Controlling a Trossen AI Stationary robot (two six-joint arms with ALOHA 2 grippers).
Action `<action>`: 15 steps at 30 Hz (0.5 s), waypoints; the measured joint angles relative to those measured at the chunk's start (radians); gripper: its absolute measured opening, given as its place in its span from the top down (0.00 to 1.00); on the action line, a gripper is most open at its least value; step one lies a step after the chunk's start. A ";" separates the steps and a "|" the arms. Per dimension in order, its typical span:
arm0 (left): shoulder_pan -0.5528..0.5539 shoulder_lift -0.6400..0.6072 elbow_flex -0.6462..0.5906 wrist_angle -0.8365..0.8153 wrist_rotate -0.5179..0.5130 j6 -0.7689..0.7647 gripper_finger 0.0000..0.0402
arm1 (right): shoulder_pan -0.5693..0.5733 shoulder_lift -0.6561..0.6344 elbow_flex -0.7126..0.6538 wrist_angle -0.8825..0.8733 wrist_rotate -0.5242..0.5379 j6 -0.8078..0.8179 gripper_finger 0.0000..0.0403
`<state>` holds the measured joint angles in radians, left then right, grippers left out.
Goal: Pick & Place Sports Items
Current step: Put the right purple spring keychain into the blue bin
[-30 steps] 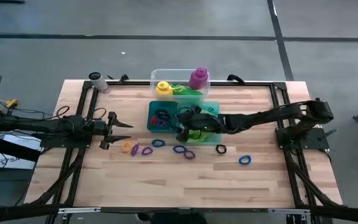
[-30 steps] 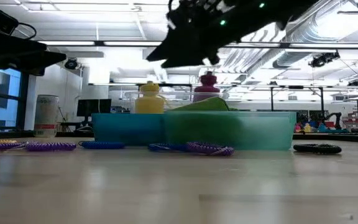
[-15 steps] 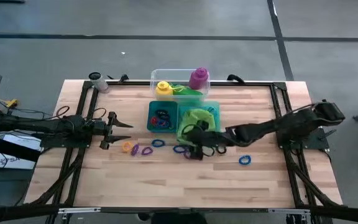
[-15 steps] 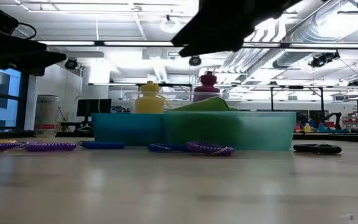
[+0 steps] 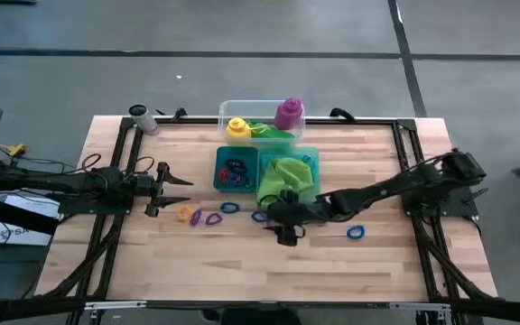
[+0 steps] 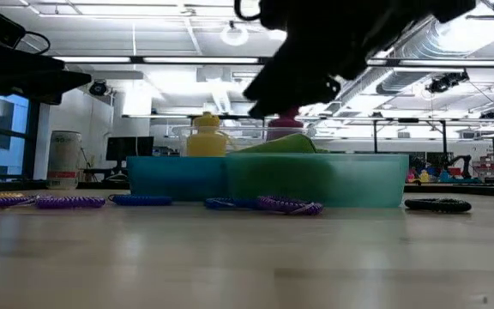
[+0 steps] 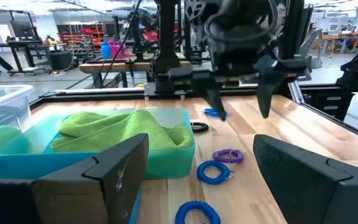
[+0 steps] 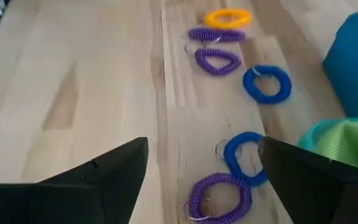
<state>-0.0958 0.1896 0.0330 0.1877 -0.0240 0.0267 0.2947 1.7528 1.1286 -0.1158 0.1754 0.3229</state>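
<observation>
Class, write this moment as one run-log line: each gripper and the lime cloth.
right gripper: open, empty, above rings in front of tray | left gripper: open, waiting at table's left | lime cloth: in teal tray

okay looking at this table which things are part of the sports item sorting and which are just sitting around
Part of the job: yellow bottle, purple bottle, lime-green cloth, coil rings on the wood, such as the blue one, and rings already in the teal tray.

Just lying about: the can at the table's far left corner.

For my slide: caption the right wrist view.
Open right claw hovering above blue and purple rings on the wooden table.
</observation>
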 joint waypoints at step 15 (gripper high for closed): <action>0.000 0.000 0.000 0.000 0.000 0.000 0.41 | 0.000 0.073 0.000 -0.046 0.004 0.062 0.39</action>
<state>-0.0959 0.1895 0.0330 0.1875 -0.0242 0.0269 0.2947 1.8259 1.1286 -0.1614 0.1799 0.3854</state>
